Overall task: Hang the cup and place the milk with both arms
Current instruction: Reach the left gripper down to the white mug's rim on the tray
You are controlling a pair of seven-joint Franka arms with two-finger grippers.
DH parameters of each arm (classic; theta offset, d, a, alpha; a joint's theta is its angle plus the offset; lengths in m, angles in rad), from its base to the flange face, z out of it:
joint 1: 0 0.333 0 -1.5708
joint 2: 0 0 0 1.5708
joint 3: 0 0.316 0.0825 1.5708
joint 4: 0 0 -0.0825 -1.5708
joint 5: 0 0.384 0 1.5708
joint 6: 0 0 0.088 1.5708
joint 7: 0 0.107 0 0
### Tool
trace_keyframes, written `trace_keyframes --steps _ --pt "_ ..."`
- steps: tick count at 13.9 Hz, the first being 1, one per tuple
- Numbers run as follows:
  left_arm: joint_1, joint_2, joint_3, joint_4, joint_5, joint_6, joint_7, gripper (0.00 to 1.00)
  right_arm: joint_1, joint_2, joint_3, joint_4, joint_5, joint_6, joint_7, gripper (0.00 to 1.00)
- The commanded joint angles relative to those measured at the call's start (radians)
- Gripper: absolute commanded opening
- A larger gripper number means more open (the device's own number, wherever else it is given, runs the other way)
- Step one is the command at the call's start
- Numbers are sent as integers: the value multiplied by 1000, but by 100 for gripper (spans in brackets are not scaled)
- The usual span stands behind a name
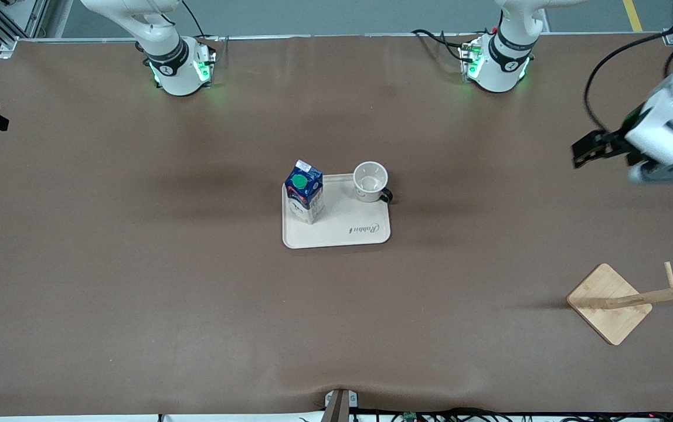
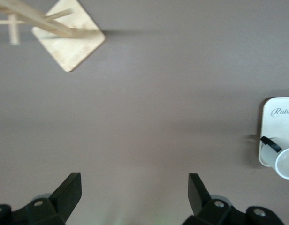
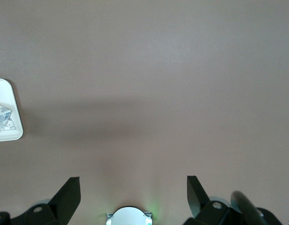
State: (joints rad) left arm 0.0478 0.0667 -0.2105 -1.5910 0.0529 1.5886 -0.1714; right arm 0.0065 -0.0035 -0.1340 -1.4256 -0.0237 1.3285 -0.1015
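Observation:
The cup [image 1: 370, 180] stands upright on a cream tray [image 1: 348, 231] in the middle of the table, at the corner toward the left arm's end. Its black handle points toward that end. The milk [image 1: 304, 190] stands upright on the same tray, beside the cup and toward the right arm's end. My left gripper [image 1: 585, 151] hangs open and empty over bare table at the left arm's end. The left wrist view shows its fingers wide apart [image 2: 133, 183], with the cup [image 2: 286, 163] at the edge. My right gripper [image 3: 133, 183] is open and empty, and the milk [image 3: 1, 115] shows at that view's edge.
A wooden rack with a square base [image 1: 609, 302] and pegs stands near the front camera at the left arm's end; it also shows in the left wrist view [image 2: 69, 40]. Brown table surrounds the tray. The right arm's base [image 3: 128, 216] shows between the right gripper's fingers.

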Motion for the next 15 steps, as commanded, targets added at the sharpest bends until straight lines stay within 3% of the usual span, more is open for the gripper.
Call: trace_keyframes --steps 1,8,11,15 --pt "1 36 -64 -73 -24 114 -62 100 0 -4 -3 14 -4 -3 -3 100" --pt "-41 68 -236 -388 -71 531 -455 100 1 5 -3 28 -5 0 -3 100" --pt "-161 157 -239 -417 -38 616 -708 99 1 5 -3 28 -5 0 -3 100" --pt "-288 281 -239 -414 77 686 -1044 90 0 7 -3 28 -4 0 -3 100"
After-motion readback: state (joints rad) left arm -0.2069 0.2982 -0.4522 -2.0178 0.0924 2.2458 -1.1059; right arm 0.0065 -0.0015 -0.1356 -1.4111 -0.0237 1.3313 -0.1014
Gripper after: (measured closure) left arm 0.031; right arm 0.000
